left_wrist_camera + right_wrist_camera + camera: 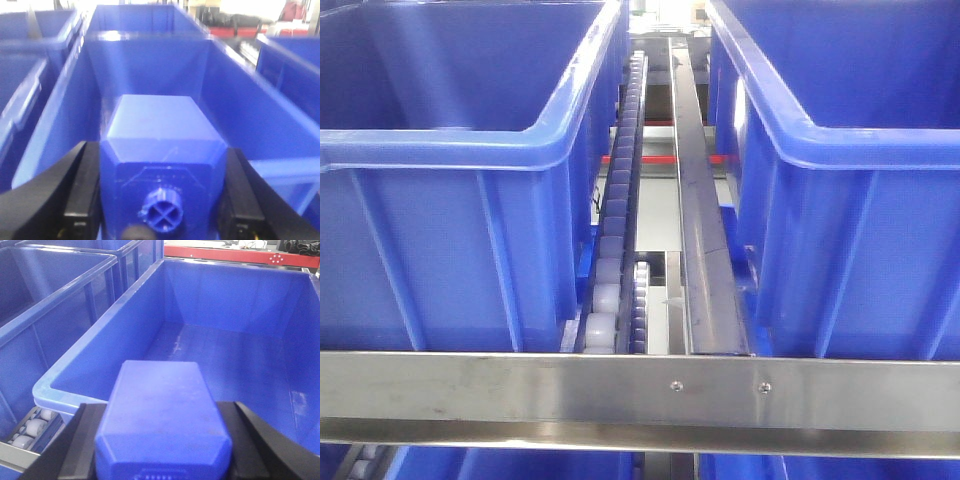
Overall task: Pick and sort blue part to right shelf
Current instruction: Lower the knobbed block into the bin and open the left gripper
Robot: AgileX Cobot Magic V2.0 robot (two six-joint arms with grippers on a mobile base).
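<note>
Gripping a first blue part (162,130), the left end effector (162,200) is clamped on it, the black fingers (82,195) pressing its two flanks; the end face turned toward the wrist camera carries a round boss with a cross-shaped recess (162,216). The part hangs over the open mouth of a long blue bin (250,110), with further blue bins (25,90) just beside it on both sides. The right end effector (162,452) is likewise closed on a second blue part (160,405), a block with chamfered edges, held above the near rim of a deep blue bin (100,325). A roller track (32,427) shows below that rim, and a red frame (220,252) runs behind the bin's far wall. The front view shows the shelf surface: a left bin (440,250) and a right bin (860,230) stand apart, with a line of rollers (620,200) and a steel channel (700,220) between them and a steel rail (620,390) across the front.
</note>
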